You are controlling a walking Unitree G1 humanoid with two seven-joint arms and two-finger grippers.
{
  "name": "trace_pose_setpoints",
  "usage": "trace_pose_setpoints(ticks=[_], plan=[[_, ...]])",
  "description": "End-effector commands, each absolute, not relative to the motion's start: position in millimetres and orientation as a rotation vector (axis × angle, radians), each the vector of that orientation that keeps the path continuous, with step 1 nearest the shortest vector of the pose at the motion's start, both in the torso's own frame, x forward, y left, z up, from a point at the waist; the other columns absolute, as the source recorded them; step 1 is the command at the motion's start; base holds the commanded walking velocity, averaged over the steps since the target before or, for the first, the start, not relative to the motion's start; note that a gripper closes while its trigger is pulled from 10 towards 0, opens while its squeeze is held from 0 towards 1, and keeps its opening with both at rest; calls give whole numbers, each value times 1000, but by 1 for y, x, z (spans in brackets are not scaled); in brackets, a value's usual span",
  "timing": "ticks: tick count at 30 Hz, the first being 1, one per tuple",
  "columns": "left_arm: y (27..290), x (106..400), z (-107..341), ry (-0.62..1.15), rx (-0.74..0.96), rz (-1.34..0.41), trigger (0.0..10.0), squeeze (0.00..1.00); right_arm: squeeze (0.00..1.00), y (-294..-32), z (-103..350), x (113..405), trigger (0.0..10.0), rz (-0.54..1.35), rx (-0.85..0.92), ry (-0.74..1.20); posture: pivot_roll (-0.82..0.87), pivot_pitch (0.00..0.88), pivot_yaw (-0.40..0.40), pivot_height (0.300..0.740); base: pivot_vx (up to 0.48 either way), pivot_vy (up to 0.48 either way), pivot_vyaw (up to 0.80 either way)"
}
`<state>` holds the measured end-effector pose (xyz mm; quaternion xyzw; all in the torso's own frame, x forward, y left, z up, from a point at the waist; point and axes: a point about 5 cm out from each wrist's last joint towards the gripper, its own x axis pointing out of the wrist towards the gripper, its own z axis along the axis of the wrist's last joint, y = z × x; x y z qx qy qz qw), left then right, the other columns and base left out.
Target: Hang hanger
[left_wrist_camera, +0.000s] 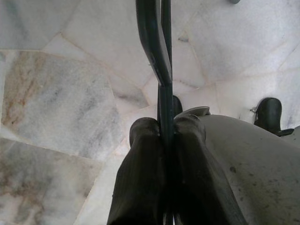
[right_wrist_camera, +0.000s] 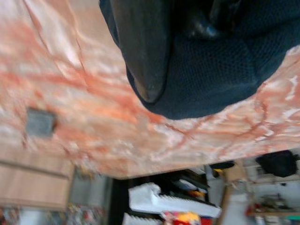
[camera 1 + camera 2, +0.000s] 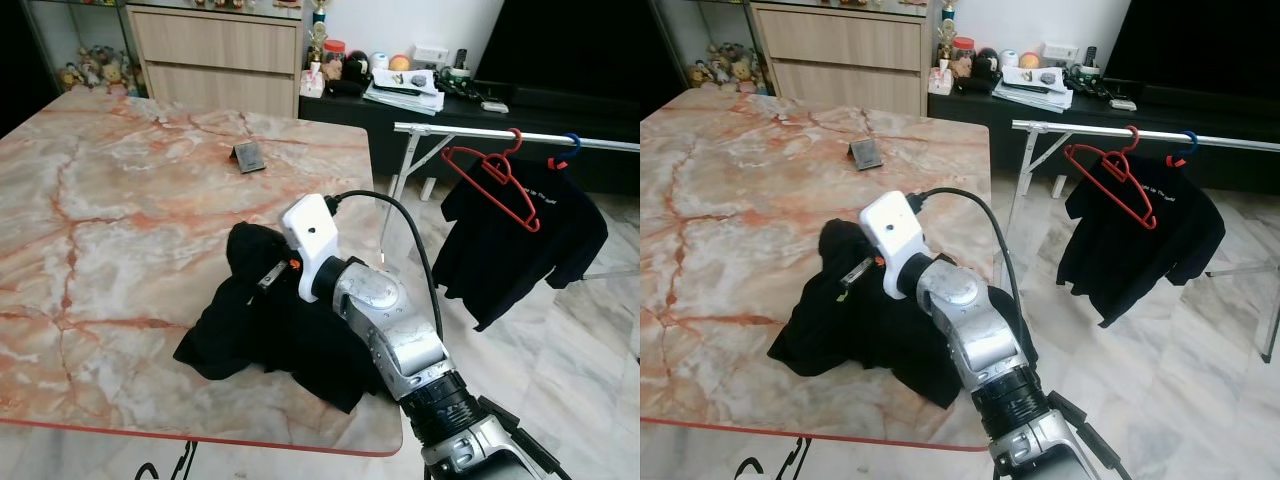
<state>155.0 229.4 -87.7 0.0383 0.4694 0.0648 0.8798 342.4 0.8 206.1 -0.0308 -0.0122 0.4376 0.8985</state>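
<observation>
A dark hanger [image 1: 154,42] is clamped between the two fingers of the left gripper [image 1: 165,136], which are pressed together on its thin shaft. Its curved part extends past the fingertips, over pale marble floor [image 1: 56,93]. In the left eye view, a thin dark curve at the lower edge below the table may be part of the hanger, but this cannot be confirmed.

The right gripper [image 3: 268,278] lies on a crumpled black garment [image 3: 250,330] near the front edge of the marble table [image 3: 120,200]. One finger [image 2: 143,51] rests on the dark fabric. Whether the fingers are apart or together cannot be told, as the cloth hides the second one.

A small dark square object [image 3: 248,157] sits further back on the table, well apart from the garment.

To the right of the table stands a metal rail [image 3: 480,132]. A red hanger [image 3: 495,178] hangs from it, and just beside it a black T-shirt [image 3: 520,240] hangs on a blue hook [image 3: 566,152].

Behind the rail, a low black cabinet [image 3: 400,125] carries papers and small items. A wooden drawer unit [image 3: 215,60] stands against the back wall.
</observation>
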Motion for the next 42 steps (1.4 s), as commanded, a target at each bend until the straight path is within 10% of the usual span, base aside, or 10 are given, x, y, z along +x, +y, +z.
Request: trace_pose_setpoints(ticks=[1, 6, 9, 11, 34, 42], plan=[[228, 144, -93, 1021, 80, 122, 10000, 0, 0, -5, 206, 346, 10000, 867, -33, -8, 1, 105, -60, 740, 0, 0, 0], [228, 144, -93, 1021, 75, 119, 10000, 0, 0, -26, 200, 351, 10000, 741, 4, 28, 6, 111, -62, 740, 0, 0, 0], [228, 144, -93, 1022, 75, 121, 10000, 0, 847, -39, 193, 348, 10000, 698, 84, 43, 4, 114, -58, 740, 0, 0, 0], [227, 144, -93, 1023, 75, 121, 10000, 0, 1000, -44, 190, 347, 10000, 684, 98, 55, 4, 114, -58, 740, 0, 0, 0], [223, 135, -97, 1055, 89, 108, 10000, 0, 984, -101, 159, 300, 10000, 721, 54, 126, 0, 116, -62, 740, 0, 0, 0], [227, 136, -96, 1057, 98, 108, 10000, 0, 835, -133, 148, 268, 10000, 711, 50, 134, -4, 114, -66, 740, 0, 0, 0]])
